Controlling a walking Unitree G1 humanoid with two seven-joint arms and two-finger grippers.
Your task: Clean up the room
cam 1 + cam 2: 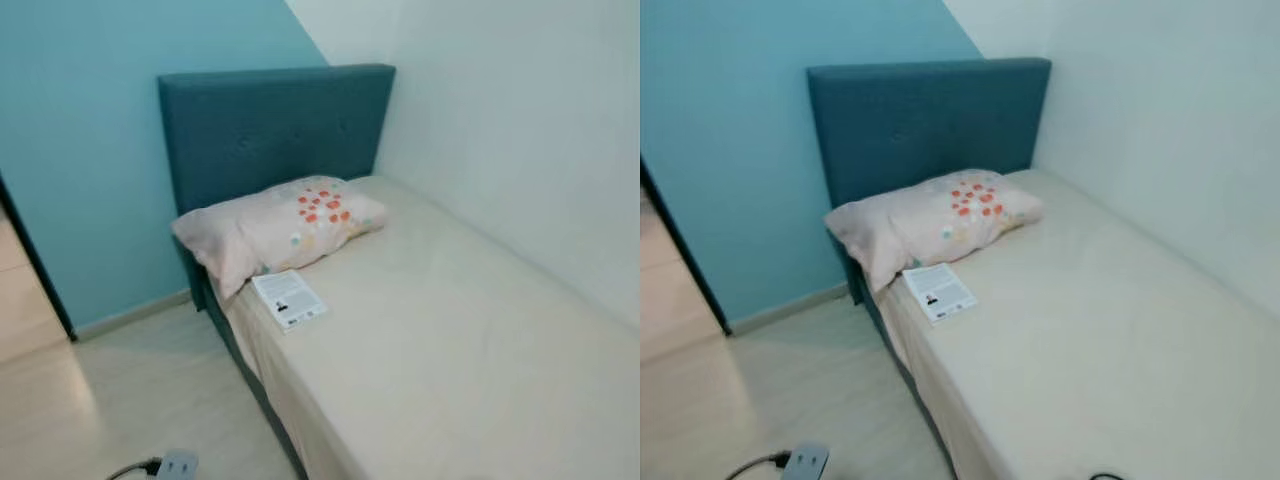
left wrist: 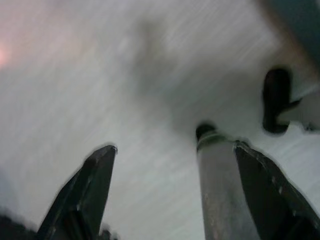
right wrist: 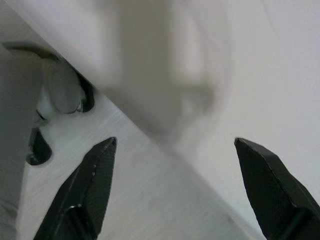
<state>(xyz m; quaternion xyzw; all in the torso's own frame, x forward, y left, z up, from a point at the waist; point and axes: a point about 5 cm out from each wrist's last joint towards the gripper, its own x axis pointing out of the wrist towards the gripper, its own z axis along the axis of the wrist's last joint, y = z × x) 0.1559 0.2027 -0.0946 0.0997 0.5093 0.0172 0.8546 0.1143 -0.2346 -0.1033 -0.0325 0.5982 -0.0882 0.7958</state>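
**Booklet on the bed, ahead and to our left, both grippers hanging free**

The booklet point(image 1: 289, 299) is the one loose item we can see on the bed point(image 1: 470, 350). It lies flat on the cream sheet close to the bed's left edge, just in front of the pillow point(image 1: 280, 228), with its top corner touching or nearly touching the pillow's lower edge. Its long axis runs roughly with the length of the bed, turned a little so the near end points toward our right.

From where we stand, the booklet is forward and left of centre, so we judge the left arm the nearer one; the reach would go up and over the mattress edge. The left gripper point(image 2: 170, 155) hangs low over pale floor, its two black fingers spread with nothing between them. The right gripper point(image 3: 175, 145) is likewise released and empty, pointing at the side of the bed where it meets the floor.

The booklet's cover is white with a small dark figure and lines of print, but the print is too small for us to read. The pillow carries an orange-red flower pattern, no lettering. A grey part of our left arm with a black cord point(image 1: 168, 466) shows above the floor beside the bed.
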